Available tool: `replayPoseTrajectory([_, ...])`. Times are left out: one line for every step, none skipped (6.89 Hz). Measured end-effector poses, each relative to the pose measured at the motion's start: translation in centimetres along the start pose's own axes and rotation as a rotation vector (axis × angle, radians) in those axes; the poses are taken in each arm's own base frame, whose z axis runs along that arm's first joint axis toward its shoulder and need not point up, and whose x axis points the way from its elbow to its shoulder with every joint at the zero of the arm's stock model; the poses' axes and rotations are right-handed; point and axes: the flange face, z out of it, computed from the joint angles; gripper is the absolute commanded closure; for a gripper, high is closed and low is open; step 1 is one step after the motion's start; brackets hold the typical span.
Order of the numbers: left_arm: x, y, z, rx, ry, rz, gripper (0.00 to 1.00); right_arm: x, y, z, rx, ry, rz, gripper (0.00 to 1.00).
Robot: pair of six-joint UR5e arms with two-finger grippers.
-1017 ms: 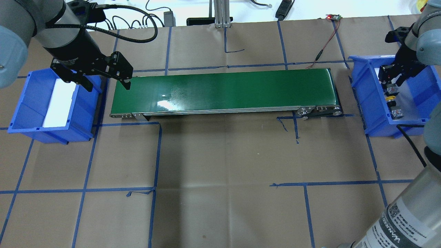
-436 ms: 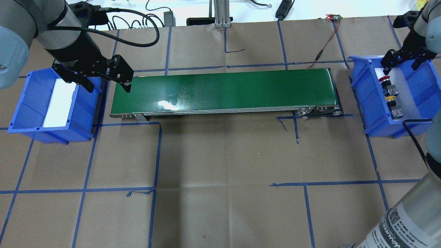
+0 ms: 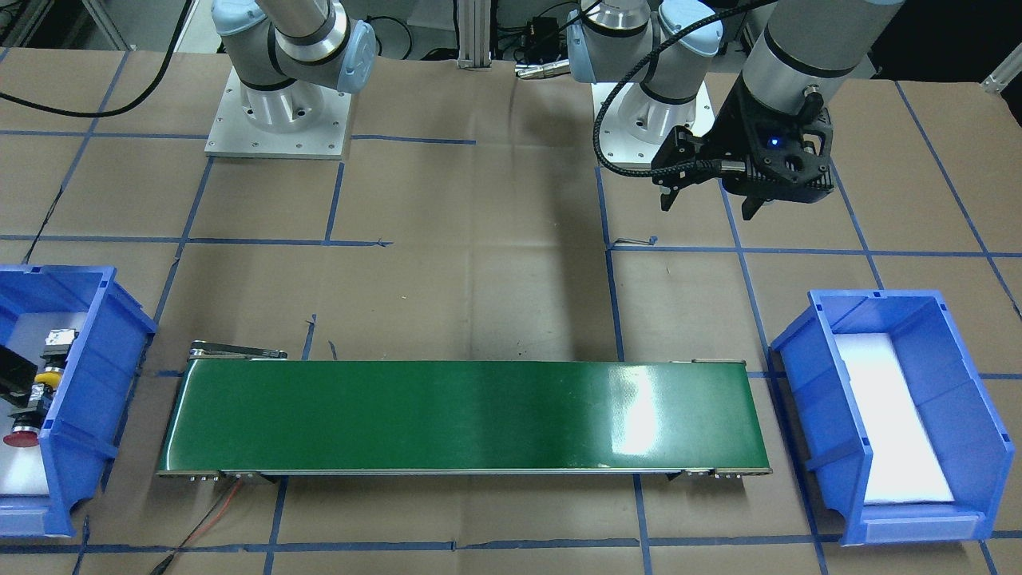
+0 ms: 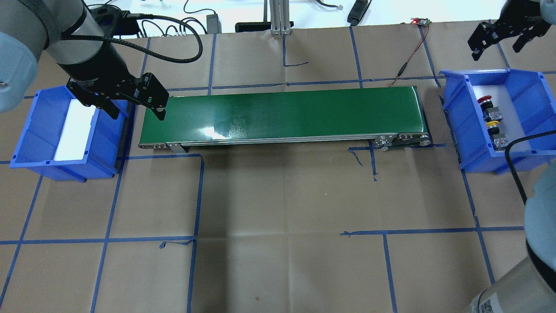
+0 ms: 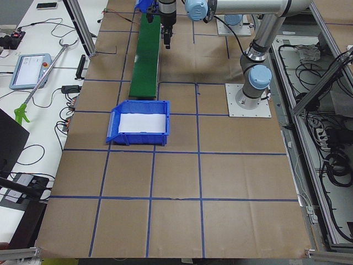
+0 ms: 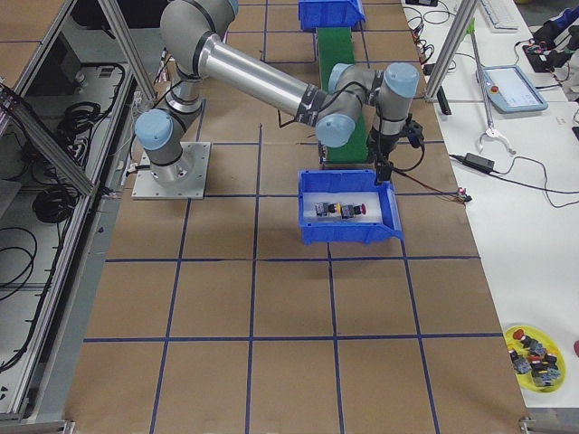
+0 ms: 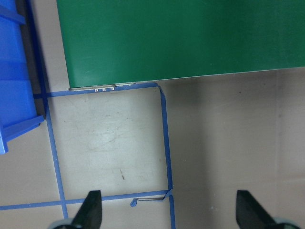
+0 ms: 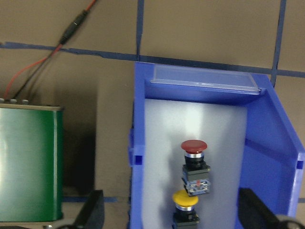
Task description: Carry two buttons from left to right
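Observation:
Both buttons lie in the blue right bin [image 4: 534, 93] on its white liner. The red button [image 4: 484, 100] is farther from me and the yellow button [image 4: 492, 124] sits just in front of it; each has a black body and a grey block. The right wrist view shows the red button [image 8: 194, 145] above the yellow button [image 8: 185, 200]. My right gripper [image 4: 498, 48] hangs open and empty above the table beyond the bin's far end. Over the gap between the left bin [image 4: 30, 134] and the belt, my left gripper [image 4: 137, 114] is open and holds nothing.
A green conveyor belt [image 4: 282, 114] runs between the two bins. The left bin holds only a white liner [image 4: 74, 130]. Red wires [image 4: 410, 56] run to the belt's right end. Blue tape lines grid the brown paper. A black cable [image 4: 512, 169] arcs over the right bin's near corner.
My right gripper has lifted out of the right bin and moved to the far side, leaving the red button lying by the yellow one. The left gripper has barely shifted.

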Motion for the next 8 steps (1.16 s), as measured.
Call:
replayPoseTrajectory([0.0, 0.0, 0.0, -0.002, 0.0, 0.0, 0.0, -5.3, 0.9, -4.1, 0.032, -0.036, 0.002, 0.01])
replayPoseTrajectory([0.0, 0.1, 0.1, -0.006, -0.002, -0.001, 0.0, -10.3, 2.5, -7.5, 0.034, -0.088, 0.023, 0.0])
replayPoseTrajectory([0.0, 0.2, 0.1, -0.012, -0.002, -0.005, 0.0, -14.7, 4.9, -11.2, 0.033, -0.122, 0.069, 0.0])
replayPoseTrajectory([0.0, 0.3, 0.1, -0.017, -0.002, -0.008, 0.0, -18.0, 7.6, -13.6, 0.017, -0.134, 0.098, 0.0])
replayPoseTrajectory([0.0, 0.3, 0.1, -0.02, -0.003, -0.01, 0.0, -20.2, 10.7, -15.0, -0.011, -0.139, 0.125, 0.0])
replayPoseTrajectory([0.0, 0.3, 0.1, -0.022, -0.003, -0.011, 0.0, -21.3, 14.1, -16.4, -0.014, -0.142, 0.151, 0.0])
replayPoseTrajectory([0.0, 0.4, 0.2, -0.024, -0.002, -0.012, 0.0, -21.7, 17.1, -17.2, -0.007, -0.145, 0.165, 0.0])
replayPoseTrajectory([0.0, 0.4, 0.2, -0.024, -0.003, -0.012, 0.0, -22.0, 19.0, -16.8, -0.016, -0.144, 0.174, 0.0])
